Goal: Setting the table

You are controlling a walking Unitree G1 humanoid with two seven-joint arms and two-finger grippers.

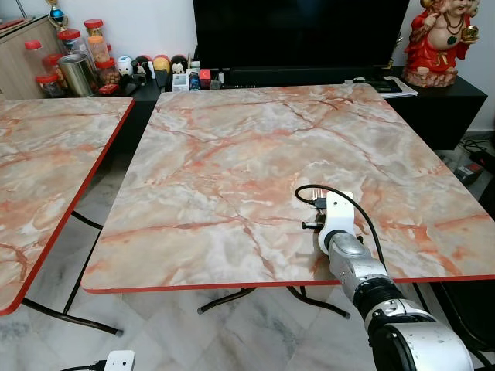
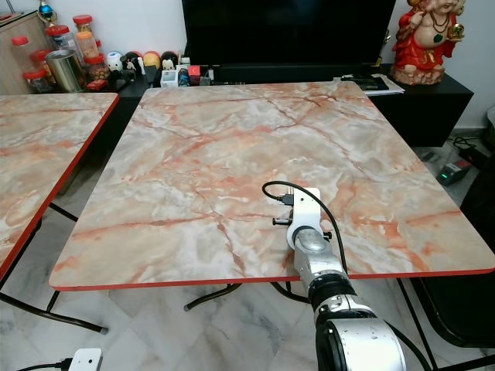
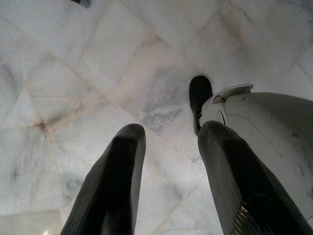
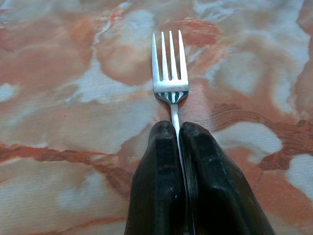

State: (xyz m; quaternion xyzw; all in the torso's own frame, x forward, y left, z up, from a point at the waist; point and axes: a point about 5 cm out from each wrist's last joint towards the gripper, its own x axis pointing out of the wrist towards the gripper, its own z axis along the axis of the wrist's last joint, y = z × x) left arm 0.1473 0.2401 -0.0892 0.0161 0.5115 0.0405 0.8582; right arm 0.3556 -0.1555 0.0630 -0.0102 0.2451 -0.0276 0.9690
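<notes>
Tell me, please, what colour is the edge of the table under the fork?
Red: the table has a thin red edge around its marble-patterned top, clearest in the left eye view.

Fork (image 4: 170, 83): polished metal, glossy. Table (image 1: 232, 154): smooth marble-look top w/ slight sheen, red edge. Fingers (image 4: 161, 181): matt black, finely ribbed. Floor (image 3: 73, 73): glossy pale marble tiles.

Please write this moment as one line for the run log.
task: setting table | right gripper: shut on fork, over marble table near front edge | left gripper: open, idle over floor | table: nothing laid yet
</notes>
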